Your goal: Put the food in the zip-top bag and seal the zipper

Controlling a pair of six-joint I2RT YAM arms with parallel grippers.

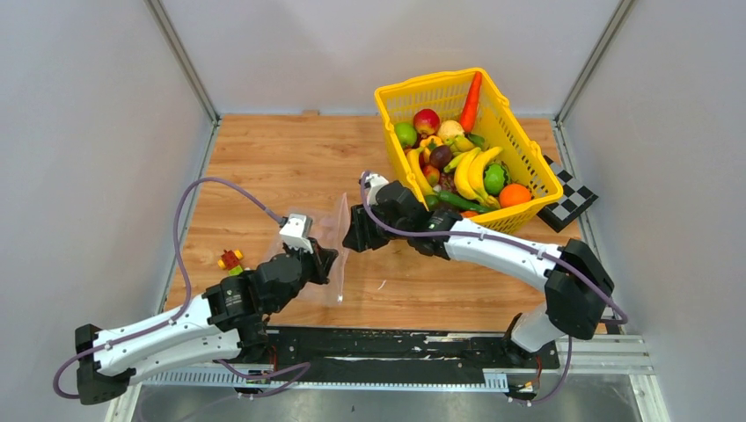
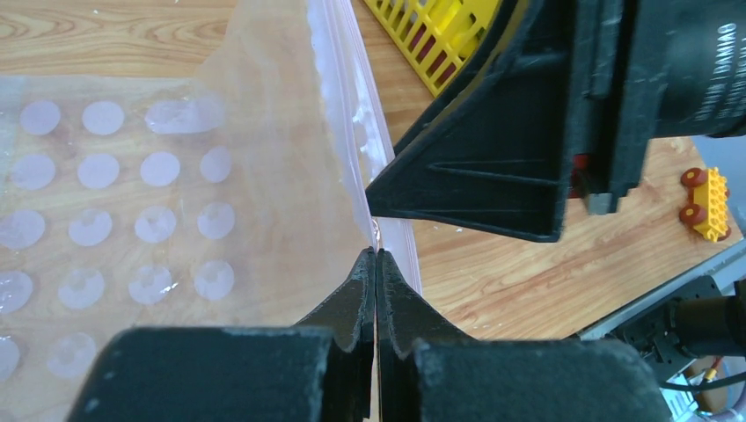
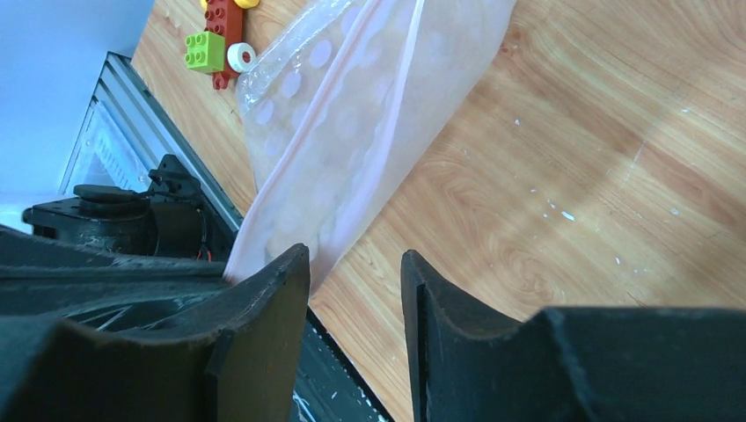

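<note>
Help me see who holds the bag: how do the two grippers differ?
The left gripper has fingers shut on the zip-top bag; the right gripper has fingers apart, table showing between them. The left gripper reaches from the left, the right gripper from the right. Both are black and meet at the bag.

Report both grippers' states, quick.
Left gripper: shut on the zip-top bag edge.
Right gripper: open, holding nothing, beside the bag.

Zip-top bag [image 2: 176, 176] was clear, glossy film, crinkled, frosted dots across it. Table [image 1: 290, 167] showed smooth wood grain. Basket [image 1: 431, 92] was bright yellow plastic lattice. Left gripper [image 2: 376, 257] was matt black, grainy plastic.
</note>
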